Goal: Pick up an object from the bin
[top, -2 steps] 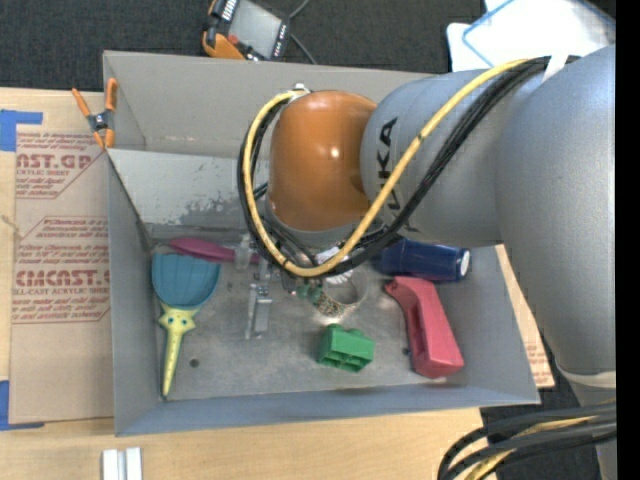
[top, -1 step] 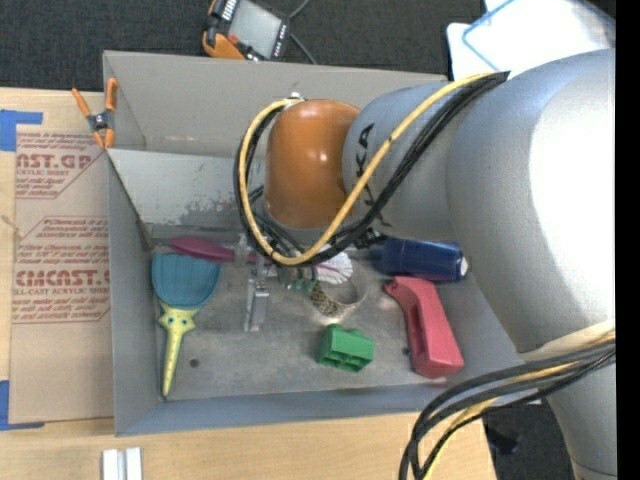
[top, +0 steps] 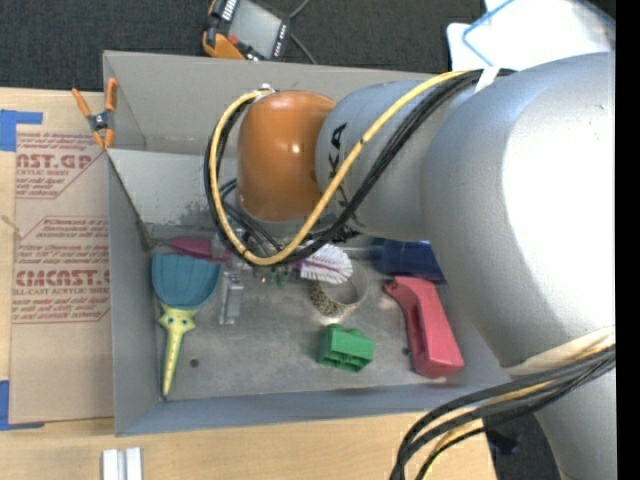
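The hand (top: 231,300) is hanging low in the left middle of the grey bin (top: 130,268), under the arm's orange cover (top: 285,158). It is sitting just to the right of the blue-green scoop (top: 184,278) with the yellow handle. The arm is hiding part of the hand, so I cannot tell if it is apart or together. Nothing is showing inside it.

Here is what could be going wrong soon. The scoop is lying close to the left wall, so a push from the hand could be shoving it against the wall and not catching it. Its bowl is wide and round, so it may be slipping out of a pinch. A dark pink thing (top: 195,250) is lying just above the scoop and could be getting grabbed along with it.

The yellow and black cables (top: 222,218) are looping low over the bin. They could be snagging the fluffy white and pink brush (top: 328,264) right beside them. The spotted ring (top: 335,300), the green block (top: 346,349) and the pink handle toy (top: 430,330) are lying further right, away from the hand.
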`<state>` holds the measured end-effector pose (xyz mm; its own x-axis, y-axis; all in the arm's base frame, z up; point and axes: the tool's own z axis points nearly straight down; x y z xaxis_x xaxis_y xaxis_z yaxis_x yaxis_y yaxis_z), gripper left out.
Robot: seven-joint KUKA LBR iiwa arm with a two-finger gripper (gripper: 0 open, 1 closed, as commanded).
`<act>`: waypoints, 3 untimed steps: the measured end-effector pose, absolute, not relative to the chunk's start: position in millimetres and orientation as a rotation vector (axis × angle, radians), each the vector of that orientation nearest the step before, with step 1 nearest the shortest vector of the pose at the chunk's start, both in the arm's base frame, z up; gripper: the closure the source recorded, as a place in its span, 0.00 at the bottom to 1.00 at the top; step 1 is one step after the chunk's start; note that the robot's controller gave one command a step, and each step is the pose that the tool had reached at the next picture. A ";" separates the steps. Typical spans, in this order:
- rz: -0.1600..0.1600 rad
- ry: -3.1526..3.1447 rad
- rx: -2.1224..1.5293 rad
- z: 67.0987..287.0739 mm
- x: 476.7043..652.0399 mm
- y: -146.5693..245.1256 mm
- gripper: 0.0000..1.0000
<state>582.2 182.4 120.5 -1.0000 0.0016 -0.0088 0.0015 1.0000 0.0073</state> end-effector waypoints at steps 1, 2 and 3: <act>0.001 3.140 -0.093 68.9 568.0 184.2 0.00; 0.013 3.131 -0.016 69.9 585.9 198.5 0.00; 0.005 3.134 -0.068 70.5 573.1 175.1 0.00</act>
<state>573.1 175.1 70.5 -0.9990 -0.0436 -0.0066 -0.0436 0.9990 0.0030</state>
